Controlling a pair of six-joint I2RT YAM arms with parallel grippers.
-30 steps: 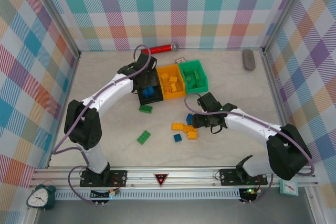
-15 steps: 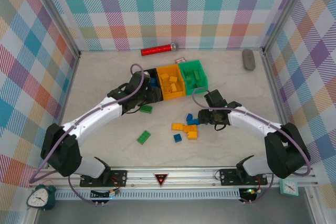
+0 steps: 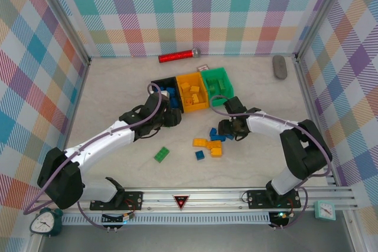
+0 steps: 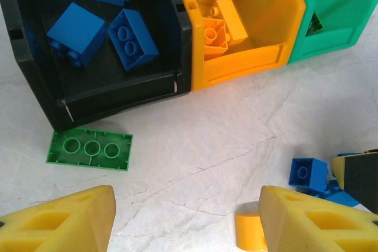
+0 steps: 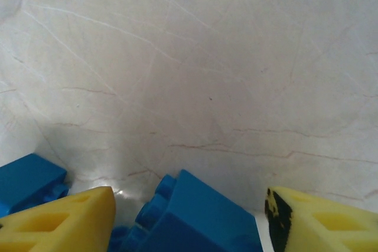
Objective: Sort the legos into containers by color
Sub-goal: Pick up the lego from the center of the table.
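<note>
Legos point(image 3: 199, 142) lie loose on the bench point(image 3: 118, 87), one blue brick point(image 5: 195, 216) between the parted, not-yet-touching right fingers point(image 5: 59, 219), left fingers point(image 4: 59, 219) wide and empty; an off-centre squeeze could flick it away.
</note>
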